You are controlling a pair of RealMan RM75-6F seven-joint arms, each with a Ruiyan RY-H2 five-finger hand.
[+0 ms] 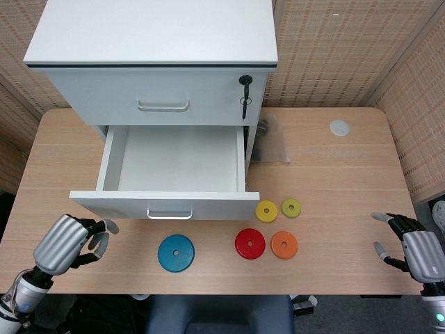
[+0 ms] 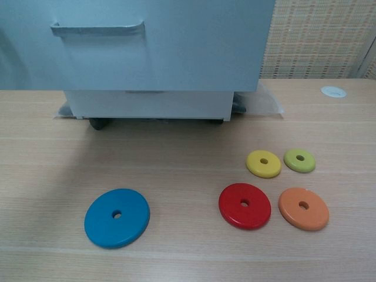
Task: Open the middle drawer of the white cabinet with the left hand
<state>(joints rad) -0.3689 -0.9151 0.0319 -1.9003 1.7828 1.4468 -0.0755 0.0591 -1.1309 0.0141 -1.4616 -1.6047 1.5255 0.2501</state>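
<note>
The white cabinet [image 1: 153,35] stands at the back of the table. Its middle drawer [image 1: 174,158] is pulled far out and shows an empty inside; its front panel with the metal handle [image 1: 170,213] faces me, and the handle [image 2: 97,27] also shows at the top of the chest view. My left hand [image 1: 64,243] hovers well above the table's front left, away from the handle, fingers loosely curled and holding nothing. At the front right edge my right hand [image 1: 416,252] is open and empty. Neither hand shows in the chest view.
A blue disc [image 1: 176,252], red disc [image 1: 250,243], orange disc [image 1: 284,244], yellow disc [image 1: 266,211] and green disc [image 1: 290,207] lie in front of the drawer. A key [image 1: 244,97] hangs from the top drawer's lock. A clear plastic bag [image 1: 272,142] and small white cap [image 1: 338,127] lie to the right.
</note>
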